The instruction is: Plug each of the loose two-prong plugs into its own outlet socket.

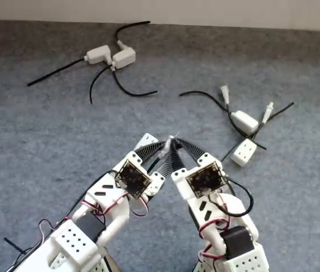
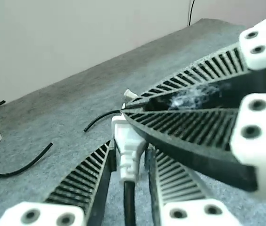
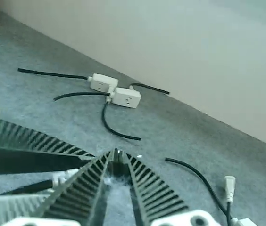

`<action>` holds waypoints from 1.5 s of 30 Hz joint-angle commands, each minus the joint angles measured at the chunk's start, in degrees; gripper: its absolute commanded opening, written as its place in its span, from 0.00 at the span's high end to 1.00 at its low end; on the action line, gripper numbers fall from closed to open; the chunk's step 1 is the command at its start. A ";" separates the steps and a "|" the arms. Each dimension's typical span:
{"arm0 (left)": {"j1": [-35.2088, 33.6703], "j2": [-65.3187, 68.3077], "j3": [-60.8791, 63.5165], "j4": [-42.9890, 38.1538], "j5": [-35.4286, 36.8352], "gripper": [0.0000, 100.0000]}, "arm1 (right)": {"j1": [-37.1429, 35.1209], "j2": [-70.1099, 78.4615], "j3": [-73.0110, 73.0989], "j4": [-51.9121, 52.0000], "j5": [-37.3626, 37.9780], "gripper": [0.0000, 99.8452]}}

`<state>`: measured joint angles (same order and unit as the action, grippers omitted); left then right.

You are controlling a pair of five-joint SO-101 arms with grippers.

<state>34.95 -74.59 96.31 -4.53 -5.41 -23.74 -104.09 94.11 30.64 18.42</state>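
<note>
Fingers (image 2: pixel 83 181) of the left gripper (image 2: pixel 127 157) are clamped on a white plug (image 2: pixel 123 141), and its black cord trails back between them toward the wrist. Just over that plug, the right gripper (image 3: pixel 116 159) reaches across with its ribbed fingers (image 3: pixel 147 186) pressed together at the tips. On the carpet behind them is a small white plug on a thin black cord. Seen from above, the two grippers meet nose to nose over the middle of the grey carpet (image 1: pixel 46 141), with the plug right up against the right one's closed fingertips.

Well back, near the wall (image 1: pixel 234 11), two far sockets (image 1: pixel 99 55) lie touching each other, their black cords curling away on both sides. Off to the right lie two white blocks (image 1: pixel 245 120) on tangled cords; the nearer one shows socket slots. Two loose plugs (image 1: pixel 224 90) rest on the carpet just beside them, prongs pointing toward the wall.
</note>
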 commanded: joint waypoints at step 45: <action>-15.16 -0.40 -25.36 37.36 9.23 0.99 | 26.42 0.13 -2.24 15.43 -14.77 0.99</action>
<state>21.32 -74.95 80.48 22.20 3.12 -1.67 -103.65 89.19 45.93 5.58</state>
